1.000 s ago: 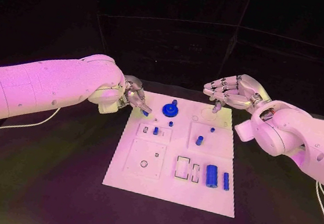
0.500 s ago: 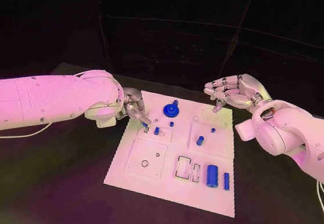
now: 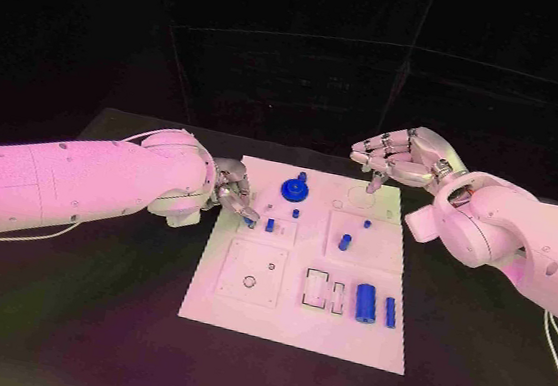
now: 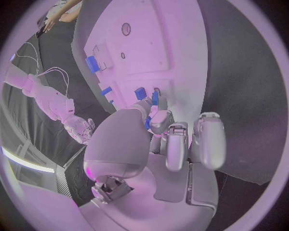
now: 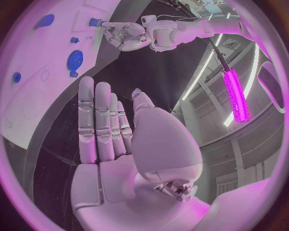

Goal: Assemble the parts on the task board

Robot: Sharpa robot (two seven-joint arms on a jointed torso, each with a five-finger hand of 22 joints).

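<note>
Left hand (image 3: 232, 190) pinching a small blue part (image 4: 149, 122) over the task board (image 3: 296, 330).
My left wrist view shows that grip, I think; right hand (image 3: 400, 158) hovers with fingers apart, holding nothing.

I can read no text, label, brand, number or sign anywhere. The task board (image 3: 287, 332), in the middle of the frame in my head view, carries blue parts, outlines and holes, no lettering I can make out.
</note>
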